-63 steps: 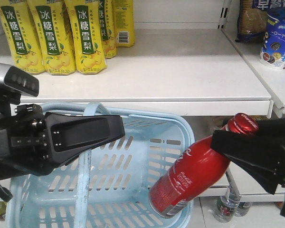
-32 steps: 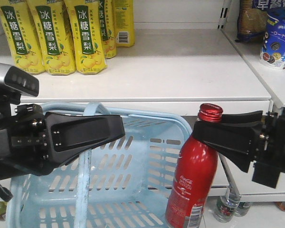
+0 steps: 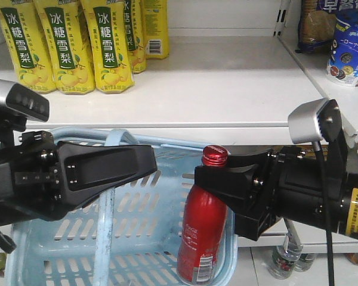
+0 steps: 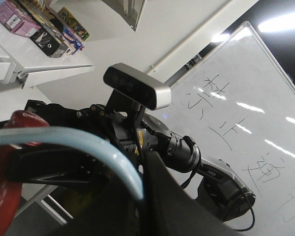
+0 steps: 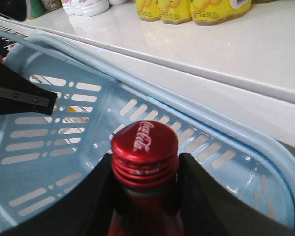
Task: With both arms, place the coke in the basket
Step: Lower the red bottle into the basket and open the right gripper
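The coke (image 3: pixel 201 233) is a slim red container with a red screw cap (image 5: pixel 145 145), hanging upright. My right gripper (image 3: pixel 213 177) is shut on its neck just below the cap, a black finger on each side (image 5: pixel 145 173). Its lower body sits within the right end of the light blue basket (image 3: pixel 144 239), whose slotted wall (image 5: pixel 64 142) shows behind the cap. I cannot tell whether it touches the floor of the basket. My left gripper (image 3: pixel 128 167) is shut on the basket's blue handle (image 3: pixel 104 235), which curves into its fingers (image 4: pixel 142 196).
Yellow drink bottles (image 3: pixel 65 47) stand at the back left of a white shelf (image 3: pixel 227 95) just above the basket. Snack packs (image 3: pixel 349 50) sit on a shelf at the right. Small bottles (image 3: pixel 283 262) stand low at the right.
My right gripper has carried the coke leftward, from tilted outside the basket's right end to upright and lower over its inside. The left gripper and the basket have stayed still.
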Controlling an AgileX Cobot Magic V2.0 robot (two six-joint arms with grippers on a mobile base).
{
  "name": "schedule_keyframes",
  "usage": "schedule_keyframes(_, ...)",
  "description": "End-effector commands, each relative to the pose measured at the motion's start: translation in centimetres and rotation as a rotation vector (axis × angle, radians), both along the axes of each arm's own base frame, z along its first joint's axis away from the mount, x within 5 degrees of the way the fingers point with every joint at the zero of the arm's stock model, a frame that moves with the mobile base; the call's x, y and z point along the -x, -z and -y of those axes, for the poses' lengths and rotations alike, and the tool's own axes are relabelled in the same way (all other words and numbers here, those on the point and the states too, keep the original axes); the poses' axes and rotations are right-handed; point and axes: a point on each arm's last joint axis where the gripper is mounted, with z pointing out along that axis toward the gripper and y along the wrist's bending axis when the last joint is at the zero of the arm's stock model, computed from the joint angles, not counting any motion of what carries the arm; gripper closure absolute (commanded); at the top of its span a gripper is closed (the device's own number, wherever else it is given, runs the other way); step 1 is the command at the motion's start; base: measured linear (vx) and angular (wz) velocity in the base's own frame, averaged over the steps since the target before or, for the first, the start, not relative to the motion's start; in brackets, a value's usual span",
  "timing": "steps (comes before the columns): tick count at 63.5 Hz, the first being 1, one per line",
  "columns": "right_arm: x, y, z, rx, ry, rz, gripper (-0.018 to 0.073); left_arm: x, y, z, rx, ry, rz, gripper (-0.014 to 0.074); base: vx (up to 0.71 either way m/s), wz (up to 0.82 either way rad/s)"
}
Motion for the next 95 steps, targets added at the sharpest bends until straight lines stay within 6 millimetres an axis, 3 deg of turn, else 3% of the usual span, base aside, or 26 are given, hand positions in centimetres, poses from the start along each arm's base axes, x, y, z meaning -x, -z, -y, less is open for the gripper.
schedule_keyframes(1, 0.1, -1.7, 0.0, -0.062, 0.010, 0.033, 0.0433, 1.5, -2.5, -0.3, 0.170, 0.118, 0.078, 0.0603, 0.00, 0.00)
schedule_keyframes(21, -0.3, -1.6, 0.3, -0.046, 0.062, 0.036, 0.0023, 1.5, -2.5, -0.3, 0.170, 0.118, 0.078, 0.0603, 0.00, 0.00)
schedule_keyframes(32, -0.5, -1.6, 0.5, -0.039, 0.093, 0.040, -0.0047, 1.5, -2.5, -0.3, 0.170, 0.118, 0.078, 0.0603, 0.00, 0.00)
schedule_keyframes(45, 0.7, -3.1, 1.5, -0.044, 0.144, 0.123, 0.0076, 1.5, -2.5, -0.3, 0.170, 0.118, 0.078, 0.0603, 0.00, 0.00)
schedule_keyframes(52, 2.0, -4.5, 2.8, -0.038, 0.199, 0.204, 0.0247, 1.5, -2.5, -0.3, 0.170, 0.118, 0.078, 0.0603, 0.00, 0.00)
schedule_keyframes(62, 5.1, -6.4, 4.7, 0.002, 0.238, 0.376, 0.0576, 1.5, -2.5, -0.3, 0.170, 0.118, 0.078, 0.0603, 0.00, 0.00)
schedule_keyframes(71, 7.7, -6.9, 6.1, -0.049, 0.269, 0.452, 0.0564, 1.5, -2.5, -0.3, 0.170, 0.118, 0.078, 0.0603, 0.00, 0.00)
schedule_keyframes(76, 8.4, -5.5, 7.2, -0.049, 0.341, 0.458, 0.0564, 1.5, -2.5, -0.3, 0.170, 0.118, 0.078, 0.0603, 0.00, 0.00)
schedule_keyframes(95, 9.7, 5.6, 10.4, 0.042, 0.597, 0.339, 0.0564, 1.5, -2.5, -0.3, 0.170, 0.118, 0.078, 0.0603, 0.00, 0.00)
